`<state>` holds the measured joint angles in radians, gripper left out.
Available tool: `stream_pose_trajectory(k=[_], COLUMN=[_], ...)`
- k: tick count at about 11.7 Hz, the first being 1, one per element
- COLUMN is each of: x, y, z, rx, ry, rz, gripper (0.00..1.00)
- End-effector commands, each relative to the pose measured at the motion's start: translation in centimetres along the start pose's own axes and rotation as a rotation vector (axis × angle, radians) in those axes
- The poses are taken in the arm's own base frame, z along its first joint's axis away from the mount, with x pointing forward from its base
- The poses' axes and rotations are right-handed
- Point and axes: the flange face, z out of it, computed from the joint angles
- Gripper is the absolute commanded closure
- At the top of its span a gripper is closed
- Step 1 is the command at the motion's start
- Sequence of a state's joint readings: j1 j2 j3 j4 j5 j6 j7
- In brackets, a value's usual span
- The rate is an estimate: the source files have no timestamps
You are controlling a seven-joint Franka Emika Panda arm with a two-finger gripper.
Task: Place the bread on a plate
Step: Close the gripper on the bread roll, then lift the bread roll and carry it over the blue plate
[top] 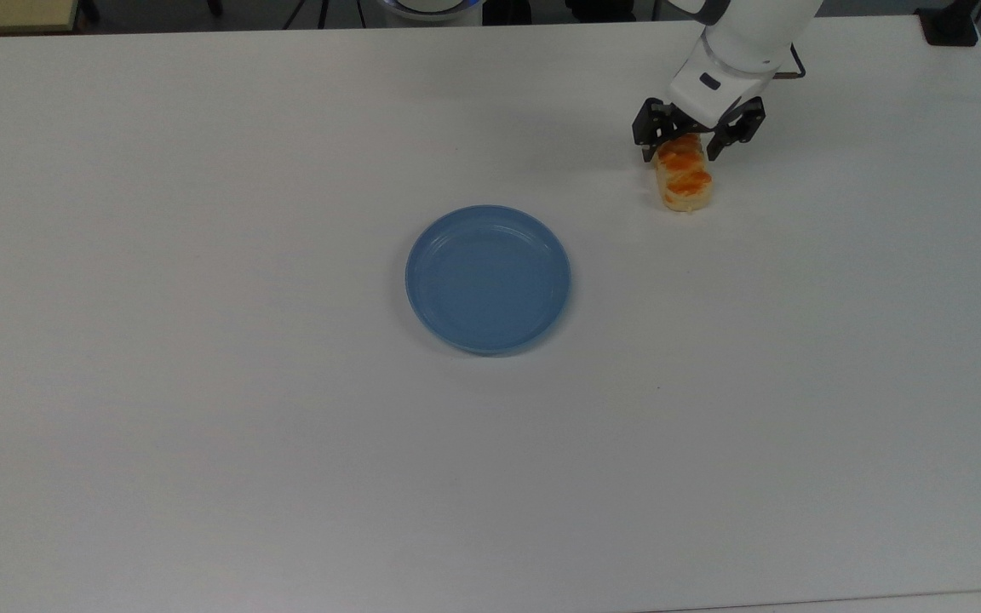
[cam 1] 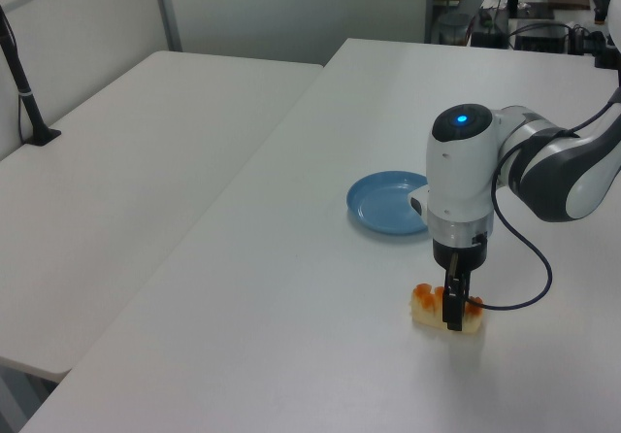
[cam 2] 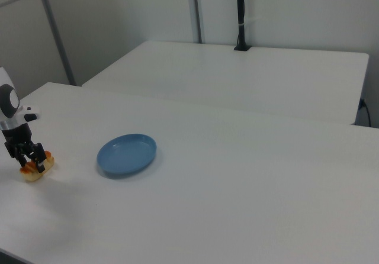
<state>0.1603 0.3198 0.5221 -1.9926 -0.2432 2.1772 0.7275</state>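
Looking across the top view from its left, you first meet a wide stretch of bare white table [top: 201,426], then the plate [top: 488,278], a round light-blue dish lying flat near the middle with nothing on it. Further toward the top view's right and nearer its top edge, you find the bread [top: 685,179], a small pale loaf with orange-brown bumps, resting on the table well apart from the plate. Your gripper [top: 686,150] stands over the far end of the loaf, pointing down, with one black finger on each long side. The fingers are spread wider than the loaf, and you can see a sliver of table between each finger and the crust, so nothing is clamped.

In the left view, the plate [cam 1: 390,203] comes first, then the bread [cam 1: 432,309] just to its right and nearer the camera, with the gripper [cam 1: 453,309] down at loaf height. In the right view the order flips: gripper [cam 2: 28,155] and bread [cam 2: 37,168] sit at the far left, the plate [cam 2: 127,154] to their right.
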Motion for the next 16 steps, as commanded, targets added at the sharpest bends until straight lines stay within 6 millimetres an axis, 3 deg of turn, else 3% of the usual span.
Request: stream_pose_trajectory(k=[1, 4, 7, 10, 12, 14, 16], x=[0.2, 0.5, 0.8, 2.4, 5.0, 8.4, 10.7], y=[-0.5, -0.2, 0.7, 2.2, 5.6, 10.6, 16.0], z=[-0.3, -0.9, -2.9, -4.6, -7.6, -11.2, -13.4], rx=[-0.003, -0.001, 0.0, 0.016, 0.029, 0.023, 0.014], ry=[0.028, 0.036, 0.065, 0.091, 0.134, 0.133, 0.142], rz=[0.005, 0.012, 0.029, 0.065, 0.116, 0.157, 0.204], gripper=[0.47, 0.62, 0.62, 0.62, 0.62, 0.62, 0.62])
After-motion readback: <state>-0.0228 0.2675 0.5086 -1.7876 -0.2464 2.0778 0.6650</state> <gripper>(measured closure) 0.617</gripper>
